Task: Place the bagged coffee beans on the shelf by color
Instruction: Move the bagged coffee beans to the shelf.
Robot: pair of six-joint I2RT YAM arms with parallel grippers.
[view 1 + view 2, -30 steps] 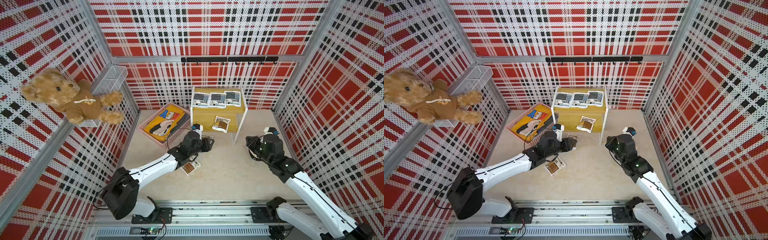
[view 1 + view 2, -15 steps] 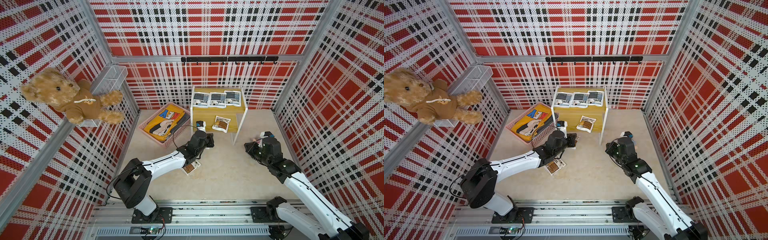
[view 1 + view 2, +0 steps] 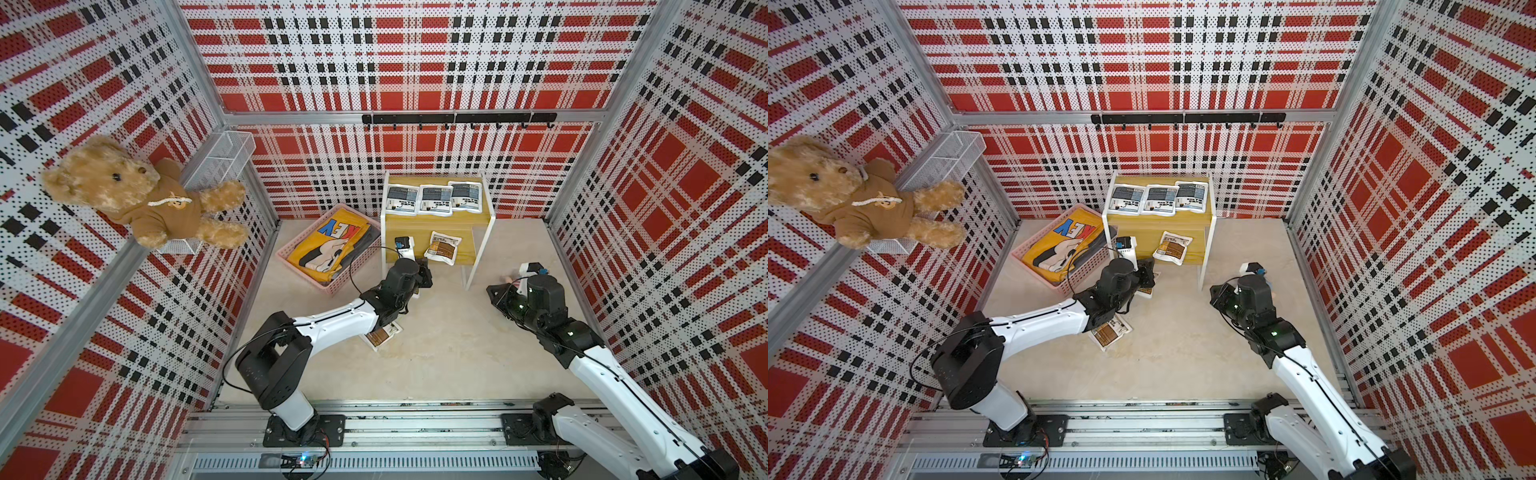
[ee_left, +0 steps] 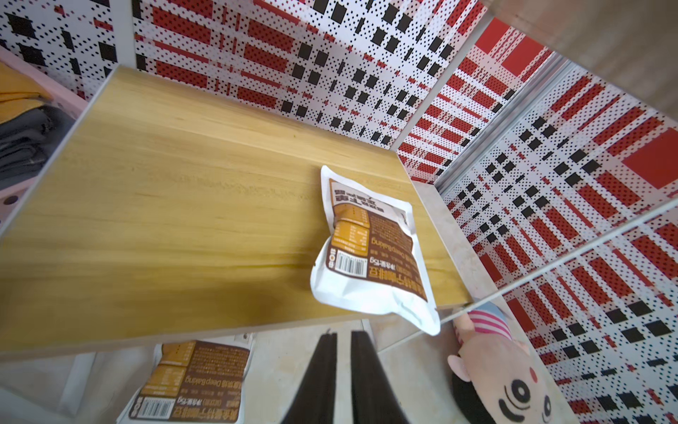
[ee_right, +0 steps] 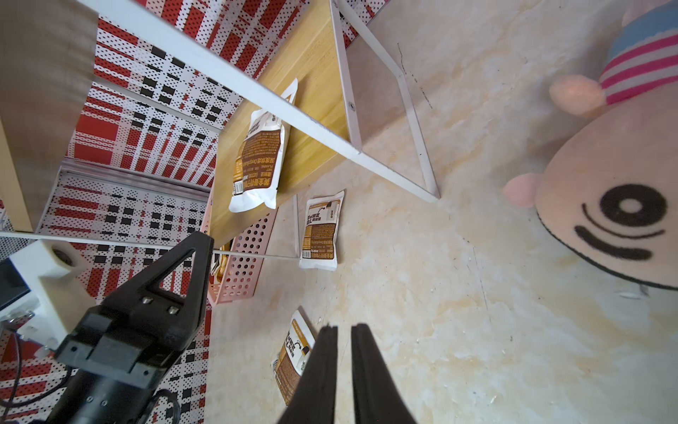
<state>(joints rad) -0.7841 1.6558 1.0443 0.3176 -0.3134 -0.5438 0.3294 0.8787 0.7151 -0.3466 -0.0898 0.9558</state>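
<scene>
The shelf [image 3: 440,219] stands at the far side of the counter [image 3: 449,332]. Its upper board carries the three grey-blue pouches [image 3: 435,199] in a row. One brown pouch [image 3: 442,248] lies on the right part of the lower board, with a corner overhanging the front edge. Two more brown ones are not yet shelved.

The nearer brown pouch [image 4: 190,381] lies flat on the counter at the foot of the lower board. It is just beneath and beside the left tool [image 4: 343,334]. Its long axis appears to run roughly front to back, away from the board's front edge. The left tool's fingers are pressed almost together with only a slim gap, and they pinch nothing. To take this pouch, the left tool would probably have to spread first and then drop across the pouch's short side.

The second brown pouch [image 3: 382,335] lies nearer on the counter, partly hidden under the left arm.

The right tool [image 5: 344,327] is also drawn nearly closed and empty. It sits well to the right, beyond the shelf's right leg, so the left arm is clearly the closer one to both pouches.
</scene>
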